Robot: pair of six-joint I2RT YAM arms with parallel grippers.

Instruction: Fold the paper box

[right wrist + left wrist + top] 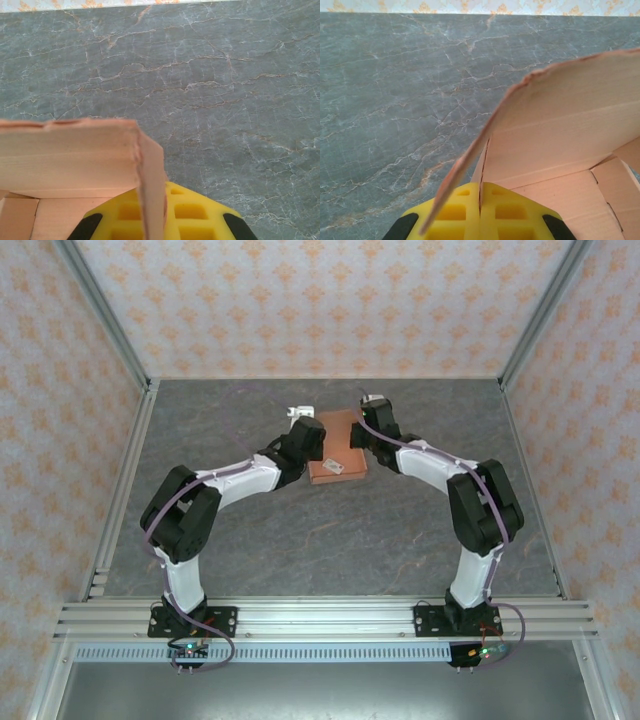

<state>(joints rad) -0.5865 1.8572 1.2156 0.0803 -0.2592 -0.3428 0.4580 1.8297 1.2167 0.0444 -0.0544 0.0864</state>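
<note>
Two robot arms meet over the salmon-orange paper box (342, 445), partly folded on the grey marbled bench (330, 540), towards its far middle. The left hand (480, 192), fingers pressed together, pinches a thin cardboard wall on the box's left side. The right hand (150, 200), likewise closed, clamps an upright wall at a right-side corner. A flap curls up beside the left hand.

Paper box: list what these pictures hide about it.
- Top external: side edges of the paper box, covered by the left tool and right tool.
- Left wrist: its right part, cut off by the frame edge.
- Right wrist: its left and near parts, cut off by the frame edge.
</note>
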